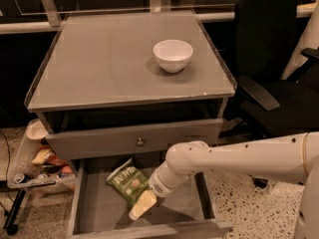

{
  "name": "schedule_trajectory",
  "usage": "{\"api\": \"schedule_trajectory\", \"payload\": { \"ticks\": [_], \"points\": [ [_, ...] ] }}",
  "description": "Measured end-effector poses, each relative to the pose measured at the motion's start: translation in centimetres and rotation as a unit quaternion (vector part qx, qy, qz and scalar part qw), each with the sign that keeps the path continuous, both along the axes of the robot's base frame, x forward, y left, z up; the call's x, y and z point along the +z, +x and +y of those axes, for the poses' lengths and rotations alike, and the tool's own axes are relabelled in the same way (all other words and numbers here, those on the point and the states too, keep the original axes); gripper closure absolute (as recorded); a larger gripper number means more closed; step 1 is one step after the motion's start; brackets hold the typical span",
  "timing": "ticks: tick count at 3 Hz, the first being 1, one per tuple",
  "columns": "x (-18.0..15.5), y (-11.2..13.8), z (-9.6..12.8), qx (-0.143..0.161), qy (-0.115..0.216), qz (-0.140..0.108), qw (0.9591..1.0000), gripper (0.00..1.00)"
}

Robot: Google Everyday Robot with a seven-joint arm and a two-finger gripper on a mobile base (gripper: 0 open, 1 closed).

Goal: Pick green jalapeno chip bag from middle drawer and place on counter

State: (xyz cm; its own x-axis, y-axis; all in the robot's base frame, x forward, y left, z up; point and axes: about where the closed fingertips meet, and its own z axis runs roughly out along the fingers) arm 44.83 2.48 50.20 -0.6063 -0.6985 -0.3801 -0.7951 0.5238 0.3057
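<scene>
Middle drawer [79, 203] stands open. Green jalapeno chip bag [125, 181] lies flat on its floor, left of centre. Gripper [142, 204] is at the bag's lower right edge, touching it; open or closed, cannot tell. The bag is likely light, crinkly, slippery and crushable, so pinch a crimped end.

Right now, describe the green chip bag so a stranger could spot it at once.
Under the grey counter, look in the open drawer. A crinkly olive-green bag with white lettering lies on its floor, the claw by its lower right edge. Unlike the orange and yellow packets outside the drawer, it's green.
</scene>
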Motion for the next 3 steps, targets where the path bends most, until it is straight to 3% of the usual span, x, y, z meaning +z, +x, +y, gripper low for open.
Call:
{"api": "schedule_trajectory", "payload": {
  "ticks": [1,3],
  "points": [
    [-0.8,0.2,0.4,0.003,0.006,-0.003,1.0000,0.00],
    [-2.8,5.1,1.0,-0.011,0.021,-0.032,0.9992,0.00]
  ]
}}
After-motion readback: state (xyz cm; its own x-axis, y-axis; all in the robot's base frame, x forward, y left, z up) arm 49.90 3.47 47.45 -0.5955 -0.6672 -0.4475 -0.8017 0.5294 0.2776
